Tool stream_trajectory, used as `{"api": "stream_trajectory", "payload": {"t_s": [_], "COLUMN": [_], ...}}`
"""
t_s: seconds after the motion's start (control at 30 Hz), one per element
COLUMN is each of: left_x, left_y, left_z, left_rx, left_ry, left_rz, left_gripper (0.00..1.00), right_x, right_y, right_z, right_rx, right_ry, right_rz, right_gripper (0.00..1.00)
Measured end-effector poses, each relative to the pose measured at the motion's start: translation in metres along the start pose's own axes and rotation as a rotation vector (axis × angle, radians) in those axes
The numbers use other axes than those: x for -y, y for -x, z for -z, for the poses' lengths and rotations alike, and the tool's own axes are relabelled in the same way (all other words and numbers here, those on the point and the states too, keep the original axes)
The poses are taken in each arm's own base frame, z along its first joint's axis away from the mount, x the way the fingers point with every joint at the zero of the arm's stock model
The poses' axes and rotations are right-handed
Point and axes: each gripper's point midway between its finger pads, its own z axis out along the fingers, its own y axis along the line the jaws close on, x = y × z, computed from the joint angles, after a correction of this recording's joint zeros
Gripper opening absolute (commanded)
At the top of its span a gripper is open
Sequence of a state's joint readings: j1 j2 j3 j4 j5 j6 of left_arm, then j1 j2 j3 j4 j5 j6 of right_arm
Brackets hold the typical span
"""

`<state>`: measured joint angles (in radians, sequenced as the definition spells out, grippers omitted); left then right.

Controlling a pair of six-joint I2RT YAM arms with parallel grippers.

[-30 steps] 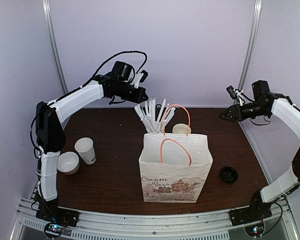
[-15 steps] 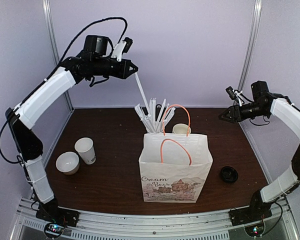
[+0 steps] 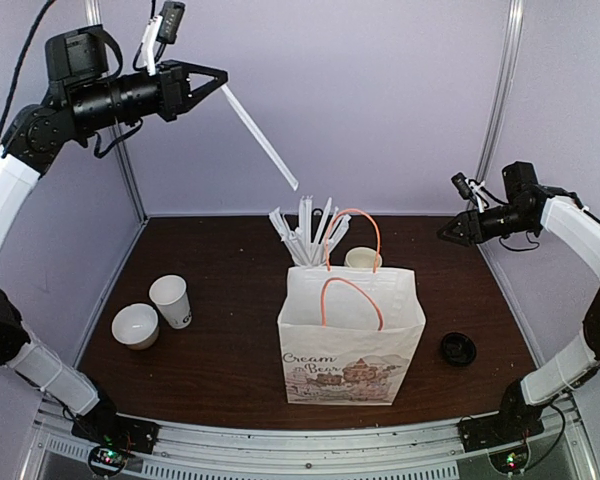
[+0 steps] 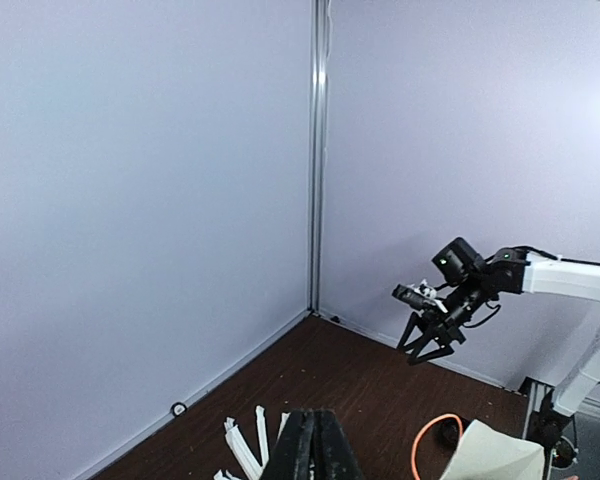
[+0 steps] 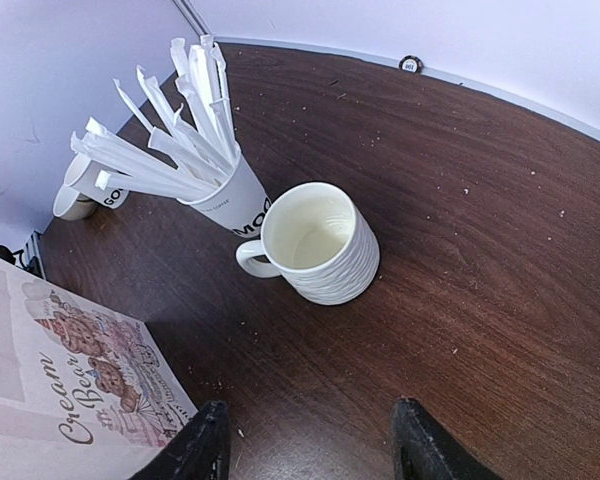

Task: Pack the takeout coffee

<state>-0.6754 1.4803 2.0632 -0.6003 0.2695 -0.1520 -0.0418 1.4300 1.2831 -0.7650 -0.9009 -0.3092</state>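
One white paper cup [image 3: 170,300] with black lettering stands lidless at the left of the table. A round black lid [image 3: 458,348] lies apart at the right. No lidded cup shows. My left gripper [image 3: 222,79] is high at the upper left, shut on a thin white stick [image 3: 260,136] that hangs down and to the right, above the cup of sticks [image 3: 305,238]. In the left wrist view its fingers [image 4: 314,420] are pressed together. My right gripper [image 3: 448,232] hovers open and empty at the back right, to the right of the ceramic mug [image 5: 315,245].
A printed paper bag [image 3: 350,335] with orange handles stands open in the middle, its inside hidden. The cream mug [image 3: 362,258] and stick cup [image 5: 220,195] stand behind it. A white bowl [image 3: 136,325] sits beside the paper cup. Walls close the back and sides.
My left arm has swung up and to the left, lifting a white stick out of the stick cup. The right arm has not moved.
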Motion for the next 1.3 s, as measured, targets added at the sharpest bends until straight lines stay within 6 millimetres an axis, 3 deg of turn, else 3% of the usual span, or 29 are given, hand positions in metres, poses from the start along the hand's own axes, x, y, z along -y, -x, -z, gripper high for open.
{"api": "stream_trajectory", "payload": {"t_s": [0.1,0.17,0.4,0.57,0.73,0.9,0.93,0.97,1.0,1.13,1.2,1.3], "left_x": [0.019,0.031,0.081,0.119,0.149,0.172,0.179,0.196,0.202,0.213,0.215,0.216], "left_y": [0.015,0.014,-0.024,-0.039,-0.074,-0.126,-0.140,-0.170,-0.178,-0.183,-0.185,-0.192], "left_z": [0.023,0.032,0.037,0.034,0.003,-0.054,-0.064,-0.084,-0.089,-0.107,-0.111,-0.112], "left_rx": [0.036,0.031,-0.117,-0.174,-0.235,-0.292,-0.300,-0.322,-0.324,-0.272,-0.257,-0.265], "left_ry": [-0.067,-0.114,-0.321,-0.462,-0.562,-0.570,-0.573,-0.582,-0.585,-0.574,-0.567,-0.564], "left_rz": [0.008,0.015,0.096,0.134,0.160,0.150,0.147,0.144,0.144,0.132,0.127,0.127], "left_gripper": [0.00,0.00,0.00,0.00,0.00,0.00,0.00,0.00,0.00,0.00,0.06,0.07], "right_x": [0.000,0.000,0.000,0.000,0.000,0.000,0.000,0.000,0.000,0.000,0.000,0.000], "right_y": [0.000,0.001,0.003,0.002,-0.002,-0.005,-0.005,-0.005,-0.005,-0.005,-0.005,-0.005], "right_z": [0.000,0.000,0.000,-0.001,-0.003,-0.004,-0.004,-0.004,-0.004,-0.004,-0.004,-0.005], "right_rx": [0.001,0.003,0.012,0.013,0.008,0.003,0.003,0.004,0.004,0.004,0.004,0.004], "right_ry": [0.000,0.000,0.001,0.006,0.012,0.015,0.015,0.015,0.015,0.017,0.018,0.019], "right_rz": [0.002,0.004,0.012,0.011,0.005,0.002,0.004,0.005,0.005,0.008,0.011,0.018], "right_gripper": [0.58,0.57,0.58,0.57,0.58,0.58,0.58,0.58,0.58,0.58,0.58,0.58]}}
